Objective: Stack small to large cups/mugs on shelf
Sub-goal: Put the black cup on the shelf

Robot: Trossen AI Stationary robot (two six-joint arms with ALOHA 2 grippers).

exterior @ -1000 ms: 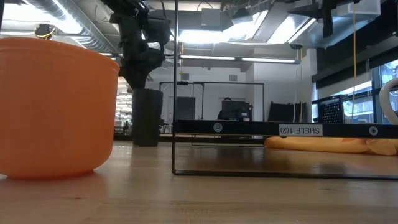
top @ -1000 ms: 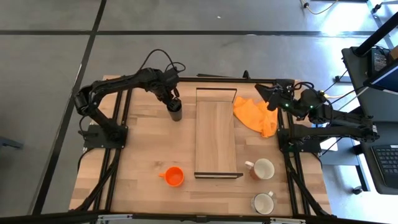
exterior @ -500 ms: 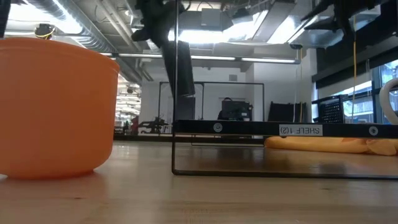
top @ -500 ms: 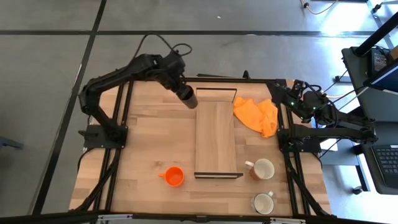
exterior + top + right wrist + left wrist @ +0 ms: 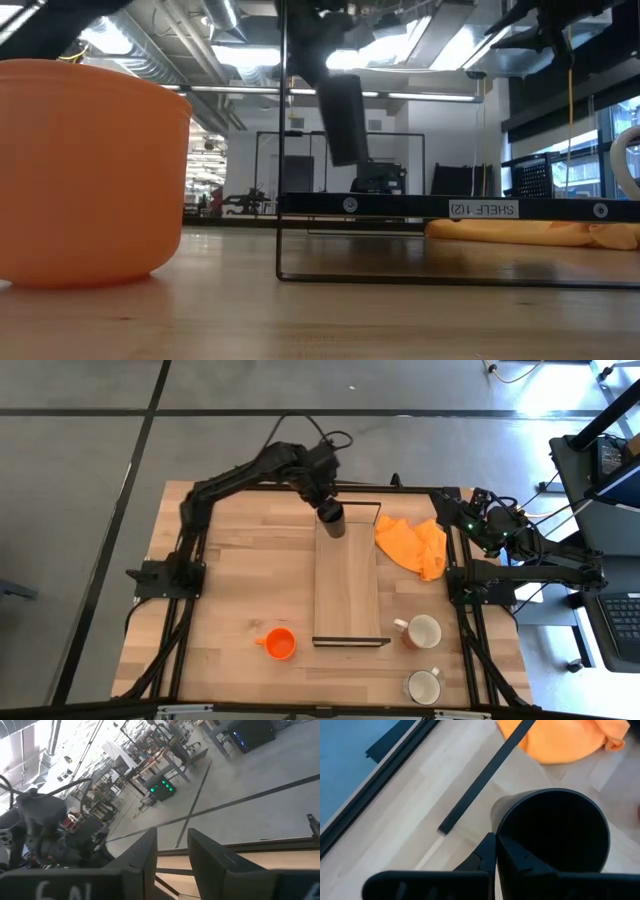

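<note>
A light wooden table (image 5: 240, 590) in a black frame stands on a grey floor, the shelf (image 5: 347, 595) lying lengthwise at its middle. The left gripper (image 5: 326, 500) has its fingers (image 5: 487, 852) clamped on the wall of the black tumbler (image 5: 332, 519), which hangs tilted in the air above the shelf's 12 o'clock end, clear of the board in the low view. An orange cloth (image 5: 412, 545) lies at 1 o'clock. The orange cup (image 5: 279, 644) sits at 7 o'clock beside the shelf. Two white mugs, one (image 5: 422, 631) at 4 o'clock just right of the shelf corner, the other (image 5: 424, 686) at 5 o'clock. The right gripper (image 5: 465, 520) waits at 2 o'clock, fingers narrowly parted, holding nothing.
</note>
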